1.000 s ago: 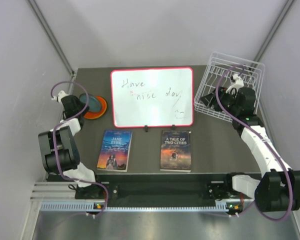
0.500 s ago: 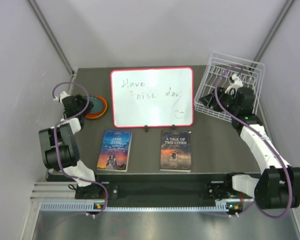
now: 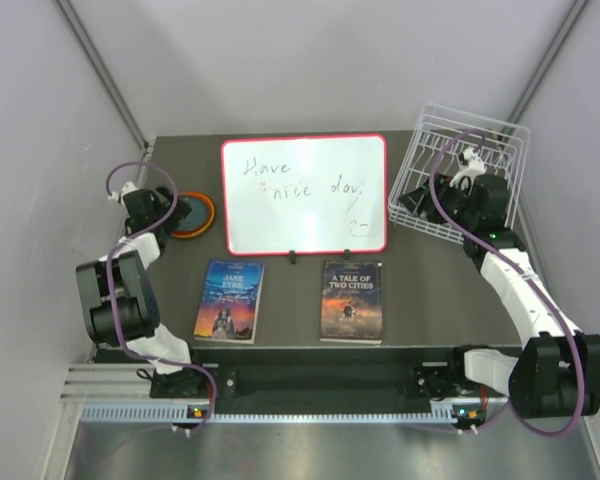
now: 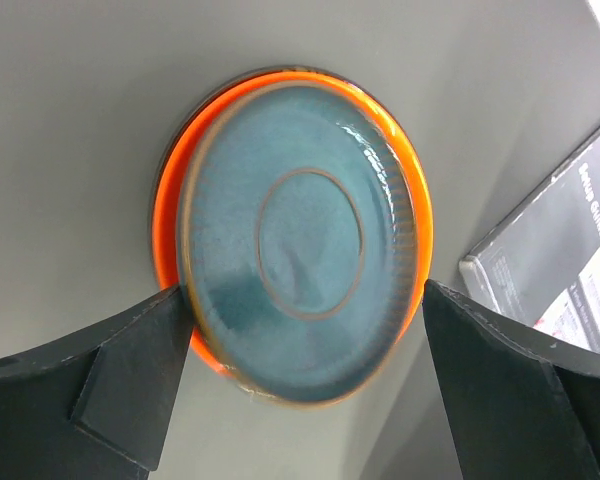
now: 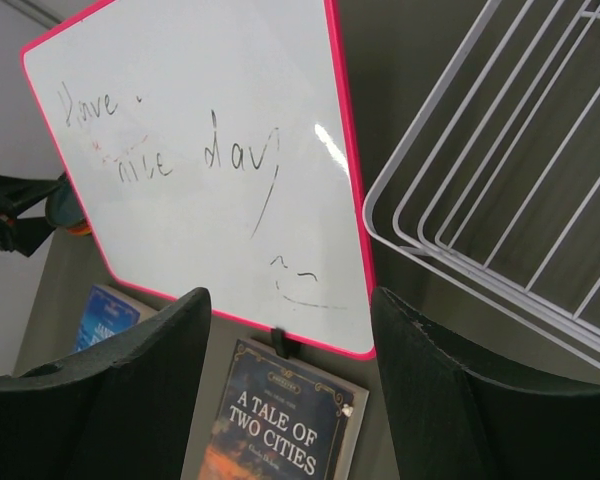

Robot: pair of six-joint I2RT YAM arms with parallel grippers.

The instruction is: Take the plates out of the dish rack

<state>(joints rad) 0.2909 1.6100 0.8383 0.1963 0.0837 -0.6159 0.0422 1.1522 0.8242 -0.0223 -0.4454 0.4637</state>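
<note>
A dark teal plate (image 4: 300, 240) lies flat on an orange plate (image 4: 166, 215) on the table at the far left; the stack of plates (image 3: 196, 213) shows beside the whiteboard in the top view. My left gripper (image 4: 305, 295) is open. Its fingers (image 4: 130, 370) stand on either side of the stack's near edge, holding nothing. The white wire dish rack (image 3: 460, 150) stands at the back right, partly covered by my right arm. My right gripper (image 5: 290, 300) hovers open and empty beside the dish rack's (image 5: 500, 180) left rim.
A red-framed whiteboard (image 3: 305, 193) stands in the middle at the back. Two books lie in front of it: Jane Eyre (image 3: 229, 299) and A Tale of Two Cities (image 3: 352, 300). Walls close in on both sides.
My left gripper has opened and let go of the teal plate, which now rests on the orange one. The right arm has stayed where it was.
</note>
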